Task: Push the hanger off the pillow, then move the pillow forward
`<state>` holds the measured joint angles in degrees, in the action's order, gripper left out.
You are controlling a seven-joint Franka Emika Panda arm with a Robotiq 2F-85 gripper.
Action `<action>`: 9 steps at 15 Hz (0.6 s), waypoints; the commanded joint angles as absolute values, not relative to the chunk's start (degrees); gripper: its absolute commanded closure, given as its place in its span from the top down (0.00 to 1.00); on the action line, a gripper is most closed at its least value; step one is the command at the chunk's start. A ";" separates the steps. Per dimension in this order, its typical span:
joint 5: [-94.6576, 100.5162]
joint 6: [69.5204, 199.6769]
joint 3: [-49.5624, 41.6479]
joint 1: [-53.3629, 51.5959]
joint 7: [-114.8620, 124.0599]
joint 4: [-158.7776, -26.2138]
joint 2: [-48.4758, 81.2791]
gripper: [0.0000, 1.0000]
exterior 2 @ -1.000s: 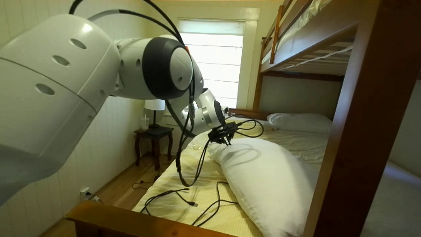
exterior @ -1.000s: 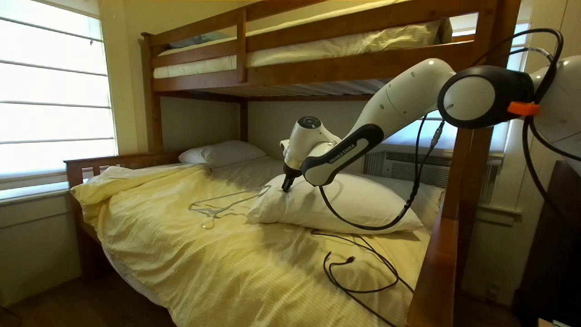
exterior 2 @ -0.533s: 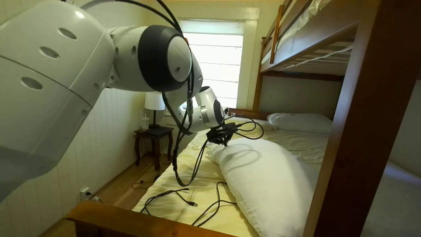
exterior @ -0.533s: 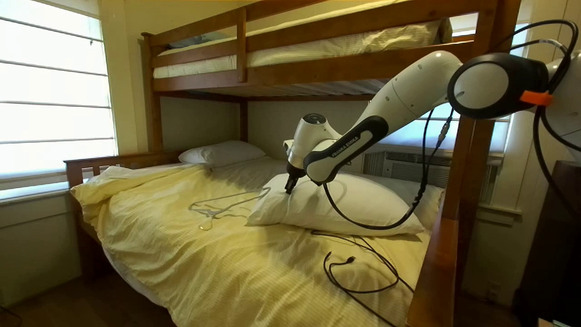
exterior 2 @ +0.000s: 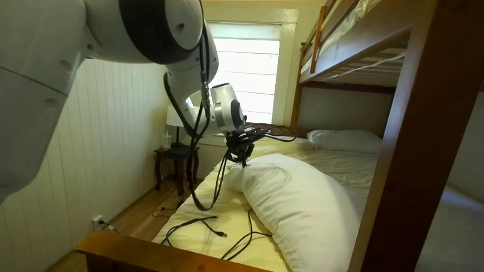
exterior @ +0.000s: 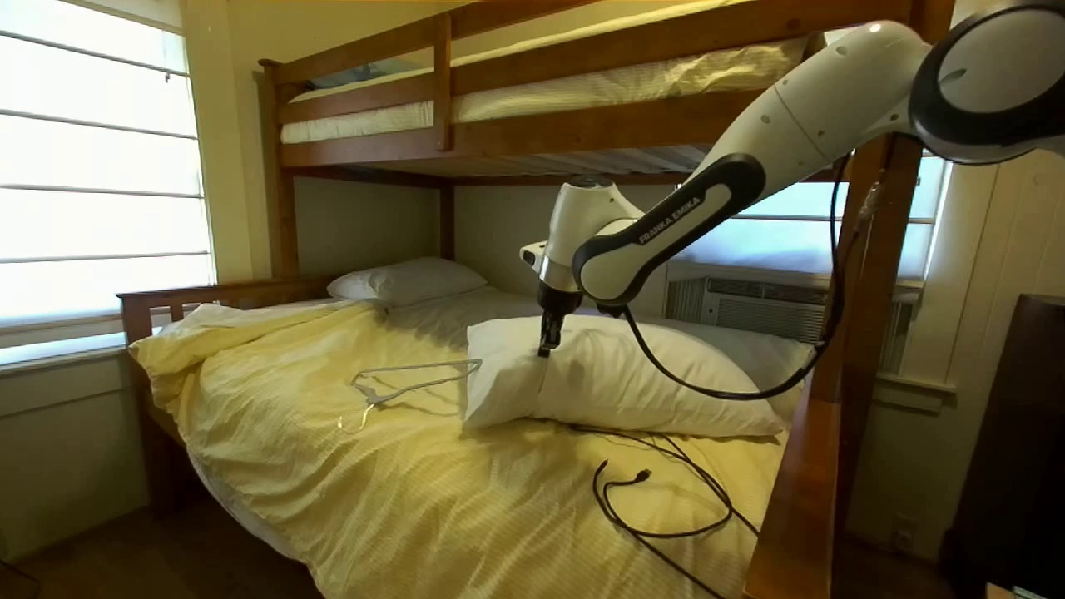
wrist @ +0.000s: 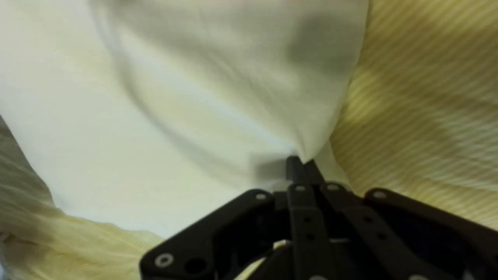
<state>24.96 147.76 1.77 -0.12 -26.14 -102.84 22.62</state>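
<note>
Currently the Robotiq gripper (wrist: 303, 159) has its fingers (wrist: 295, 171) pressed together on a pinch of the cream-white pillow (exterior: 641, 391), near its left end in an exterior view. The wire hanger (exterior: 405, 391) lies left of it over the yellow striped duvet (exterior: 374, 491); whether its right tip touches the pillow I cannot tell.
</note>
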 commanded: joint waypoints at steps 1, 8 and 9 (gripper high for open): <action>24.77 142.51 2.97 0.43 -33.14 -116.65 9.75 0.00; 28.79 136.76 0.56 0.60 -43.20 -130.74 -5.56 0.00; 29.14 136.17 0.22 0.57 -44.89 -132.27 -7.38 0.00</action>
